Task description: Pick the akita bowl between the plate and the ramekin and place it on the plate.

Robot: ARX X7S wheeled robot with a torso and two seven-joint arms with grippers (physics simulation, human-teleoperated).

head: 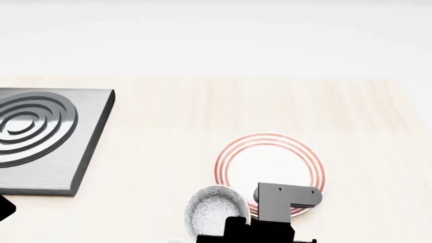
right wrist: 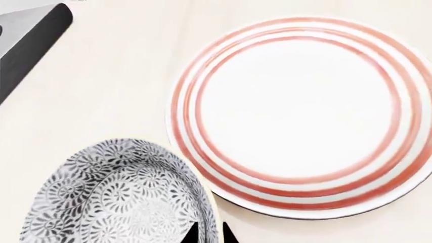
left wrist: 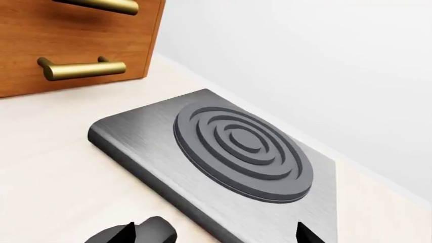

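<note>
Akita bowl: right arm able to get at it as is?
Probably yes. The right gripper already straddles the akita bowl rim near the plate, with nothing between them.

My bowl (right wrist: 118, 197) is white, densely speckled with grey-black floral marks. The plate (right wrist: 304, 114) is white with thin red concentric rings at its rim. The bench (head: 202, 116) is pale cream. The burner (left wrist: 243, 152) is dark grey on brushed steel, the drawers (left wrist: 74, 40) orange-brown wood with brass handles.
</note>
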